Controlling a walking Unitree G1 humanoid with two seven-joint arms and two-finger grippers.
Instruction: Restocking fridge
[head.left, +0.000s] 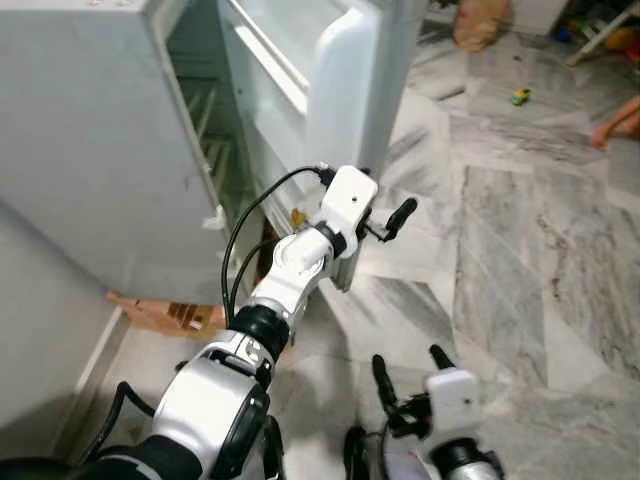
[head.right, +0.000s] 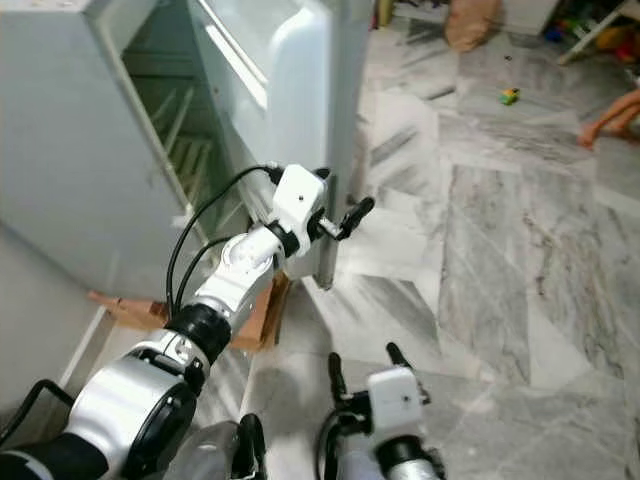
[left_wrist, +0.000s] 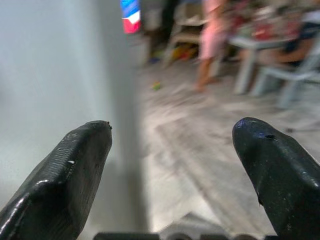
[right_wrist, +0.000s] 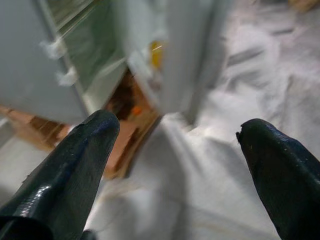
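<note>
The fridge (head.left: 90, 150) stands at the robot's left, its door (head.left: 345, 80) swung open over the marble floor (head.left: 520, 250). The left tool (head.left: 385, 228) is raised at the door's lower edge, fingers spread wide, holding nothing. The right tool (head.left: 410, 375) hangs low, also wide open and empty. Brown blocks lie under the fridge.

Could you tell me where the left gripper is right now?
In the left eye view, the left gripper is raised, open, at the lower edge of the open fridge door.
</note>
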